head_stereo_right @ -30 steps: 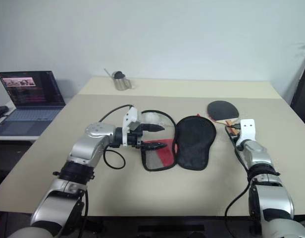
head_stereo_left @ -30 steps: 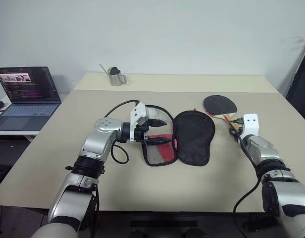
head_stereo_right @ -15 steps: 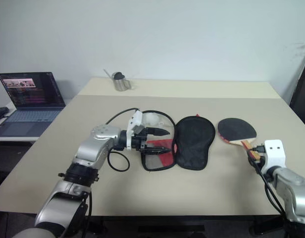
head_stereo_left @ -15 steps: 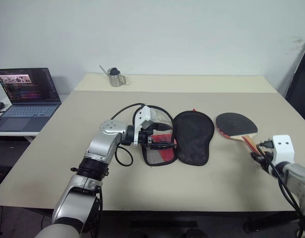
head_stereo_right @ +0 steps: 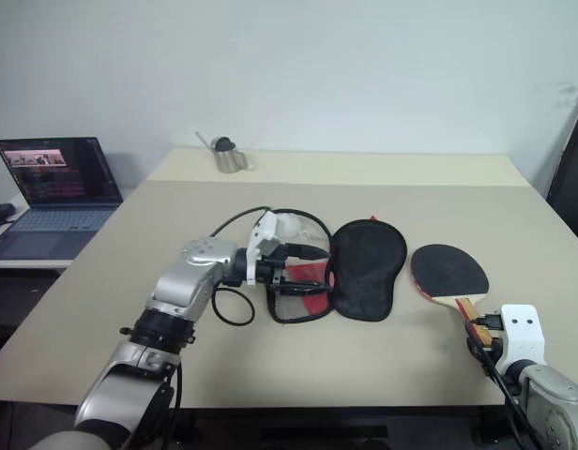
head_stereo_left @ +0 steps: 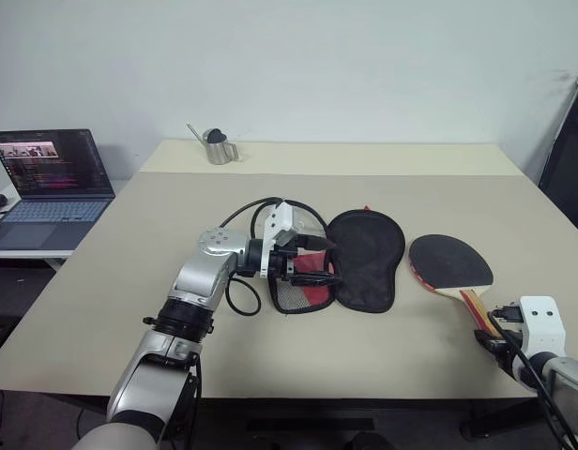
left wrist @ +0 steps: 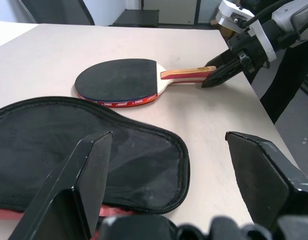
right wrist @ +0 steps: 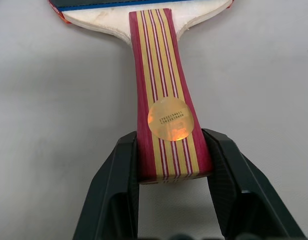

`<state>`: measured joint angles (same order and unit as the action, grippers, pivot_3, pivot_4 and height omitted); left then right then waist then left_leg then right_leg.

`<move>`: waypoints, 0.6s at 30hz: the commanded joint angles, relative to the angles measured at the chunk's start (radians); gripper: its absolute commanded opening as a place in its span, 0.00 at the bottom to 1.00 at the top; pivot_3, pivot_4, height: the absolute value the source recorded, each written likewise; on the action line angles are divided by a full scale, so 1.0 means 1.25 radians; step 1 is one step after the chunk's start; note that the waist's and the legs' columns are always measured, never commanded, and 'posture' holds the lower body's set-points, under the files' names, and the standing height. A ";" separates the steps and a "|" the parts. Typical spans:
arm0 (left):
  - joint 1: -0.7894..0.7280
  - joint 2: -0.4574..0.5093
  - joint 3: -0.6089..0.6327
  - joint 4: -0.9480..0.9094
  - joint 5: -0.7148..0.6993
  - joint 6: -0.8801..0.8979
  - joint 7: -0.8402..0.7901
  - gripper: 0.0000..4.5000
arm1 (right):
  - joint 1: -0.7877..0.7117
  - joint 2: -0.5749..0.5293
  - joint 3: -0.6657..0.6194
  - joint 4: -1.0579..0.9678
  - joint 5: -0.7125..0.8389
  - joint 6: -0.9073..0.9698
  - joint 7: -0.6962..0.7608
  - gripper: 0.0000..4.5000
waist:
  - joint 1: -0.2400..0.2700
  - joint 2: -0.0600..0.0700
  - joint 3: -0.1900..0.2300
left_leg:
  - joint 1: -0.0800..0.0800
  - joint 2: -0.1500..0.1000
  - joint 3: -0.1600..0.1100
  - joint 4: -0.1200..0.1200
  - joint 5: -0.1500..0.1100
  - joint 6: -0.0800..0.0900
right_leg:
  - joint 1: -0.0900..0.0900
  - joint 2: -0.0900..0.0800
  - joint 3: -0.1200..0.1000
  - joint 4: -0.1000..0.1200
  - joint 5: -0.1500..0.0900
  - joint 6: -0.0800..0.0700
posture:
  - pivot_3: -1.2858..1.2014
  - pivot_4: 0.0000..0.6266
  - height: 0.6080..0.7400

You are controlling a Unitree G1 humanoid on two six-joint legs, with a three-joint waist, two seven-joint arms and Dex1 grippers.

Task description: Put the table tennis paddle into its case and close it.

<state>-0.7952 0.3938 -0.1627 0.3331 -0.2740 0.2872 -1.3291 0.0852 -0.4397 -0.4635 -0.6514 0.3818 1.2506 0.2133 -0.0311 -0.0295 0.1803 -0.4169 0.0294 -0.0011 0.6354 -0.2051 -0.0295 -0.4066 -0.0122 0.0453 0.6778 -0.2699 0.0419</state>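
from the head views, the table (head_stereo_left: 101,309) carries the case (head_stereo_left: 364,258) near its middle, lying unzipped with a black flap spread flat and a mesh-and-red part beside it. the left gripper (head_stereo_left: 312,261) points sideways at that mesh part, its two fingers spread wide apart, one above and one low over the fabric; whether the lower one touches the mesh is hard to judge from here. a black cable loops on the table just beside the left wrist. the table tennis paddle (head_stereo_left: 450,263) lies flat to the right of the case, close but apart from it, handle toward the near right edge, where the right gripper (head_stereo_right: 474,325) has the handle end clamped between its fingers. a metal cup (head_stereo_left: 217,146) stands well back near the far left corner, and a laptop (head_stereo_left: 47,184) sits open on a lower surface off the table's left side.

in the left wrist view, the open fingers (left wrist: 79,190) frame the black flap of the case, with the paddle beyond it on bare tabletop and the right gripper pinching the handle tip. nothing lies between paddle and case.

in the right wrist view, both fingers (right wrist: 114,190) press the sides of the striped red and yellow handle, just below a round gold sticker (right wrist: 169,119).
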 commanded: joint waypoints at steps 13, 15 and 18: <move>0.021 0.029 0.009 -0.061 -0.018 0.000 -0.007 0.88 | -0.099 -0.031 0.006 0.053 -0.010 -0.059 0.013 0.91 | -0.001 0.000 0.000 | 0.000 0.000 0.000 0.000 0.000 0.000 | 0.000 0.000 0.000 0.000 0.000 0.000 | 0.52 0.24 1.00; 0.020 0.026 0.007 -0.060 -0.018 -0.002 -0.008 0.88 | -0.123 -0.047 0.020 0.090 -0.011 -0.069 0.022 0.91 | -0.001 0.000 0.000 | 0.000 0.000 0.000 0.000 0.000 0.000 | 0.000 0.000 0.000 0.000 0.000 0.000 | 0.52 0.24 1.00; 0.018 0.024 0.005 -0.055 -0.017 -0.008 -0.013 0.88 | -0.148 -0.071 0.042 0.146 -0.020 -0.090 0.033 0.91 | 0.000 0.000 0.000 | 0.000 0.000 0.000 0.000 0.000 0.000 | 0.000 0.000 0.000 -0.001 0.000 0.000 | 0.52 0.24 1.00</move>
<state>-0.7595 0.4264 -0.1626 0.2992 -0.2748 0.2936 -1.3417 -0.0840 -0.5083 -0.4136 -0.4880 0.3705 1.1690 0.2438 -0.0317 -0.0295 0.1803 -0.4176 0.0292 -0.0009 0.6354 -0.2051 -0.0294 -0.4067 -0.0122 0.0453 0.6766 -0.2700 0.0418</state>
